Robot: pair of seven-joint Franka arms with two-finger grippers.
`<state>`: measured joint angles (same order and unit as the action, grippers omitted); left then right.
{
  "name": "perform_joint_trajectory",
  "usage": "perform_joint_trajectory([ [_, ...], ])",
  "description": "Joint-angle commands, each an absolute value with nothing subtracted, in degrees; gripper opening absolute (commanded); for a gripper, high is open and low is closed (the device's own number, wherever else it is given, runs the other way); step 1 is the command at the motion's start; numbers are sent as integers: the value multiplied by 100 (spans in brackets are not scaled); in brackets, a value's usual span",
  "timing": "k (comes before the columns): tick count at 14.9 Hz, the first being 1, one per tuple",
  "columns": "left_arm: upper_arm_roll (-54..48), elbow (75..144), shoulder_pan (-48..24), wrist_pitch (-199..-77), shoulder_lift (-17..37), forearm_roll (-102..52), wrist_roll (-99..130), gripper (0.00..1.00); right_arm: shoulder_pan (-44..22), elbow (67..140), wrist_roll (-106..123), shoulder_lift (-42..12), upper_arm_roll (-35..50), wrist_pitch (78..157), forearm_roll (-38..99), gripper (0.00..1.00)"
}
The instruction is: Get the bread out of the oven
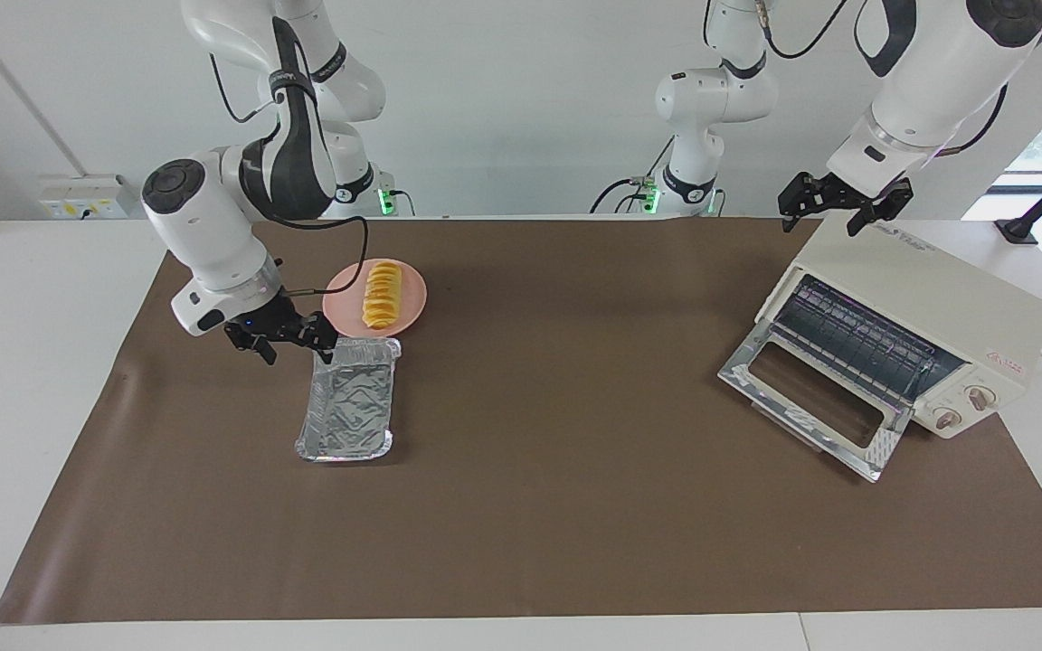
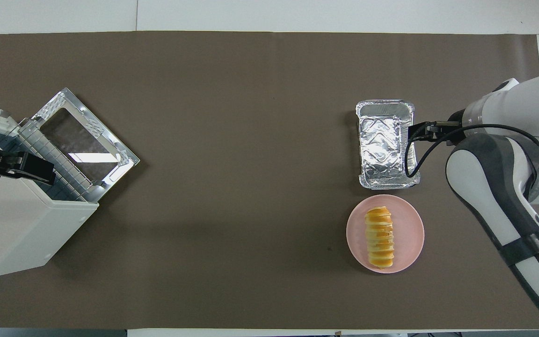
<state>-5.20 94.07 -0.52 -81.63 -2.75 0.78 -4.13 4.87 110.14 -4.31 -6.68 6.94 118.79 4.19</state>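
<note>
The bread (image 1: 383, 294) (image 2: 379, 238), a ridged golden loaf, lies free on a round pink plate (image 1: 412, 298) (image 2: 410, 229) at the right arm's end of the table. My right gripper (image 1: 297, 348) (image 2: 414, 131) is open and holds nothing. It hangs low at the edge of the foil tray (image 1: 349, 402) (image 2: 386, 142), by the middle of a long side. The cream oven (image 1: 923, 307) (image 2: 17, 224) stands at the left arm's end with its glass door (image 1: 815, 398) (image 2: 82, 138) folded down and its wire rack bare. My left gripper (image 1: 833, 215) (image 2: 31, 166) waits open over the oven's top.
The silver foil tray has nothing in it and lies just farther from the robots than the plate. A brown mat (image 1: 557, 506) covers the table between the tray and the oven.
</note>
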Motion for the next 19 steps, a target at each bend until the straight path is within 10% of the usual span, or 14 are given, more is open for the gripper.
perform_joint_trajectory([
  [1,-501,9466,-44,-8244,-369,18,-360,100,545,9646,-343,-1062,738,10491,62,100],
  [19,-501,9466,-44,-8244,-369,18,-360,100,668,9352,114,-35,686,8824,-185,100],
])
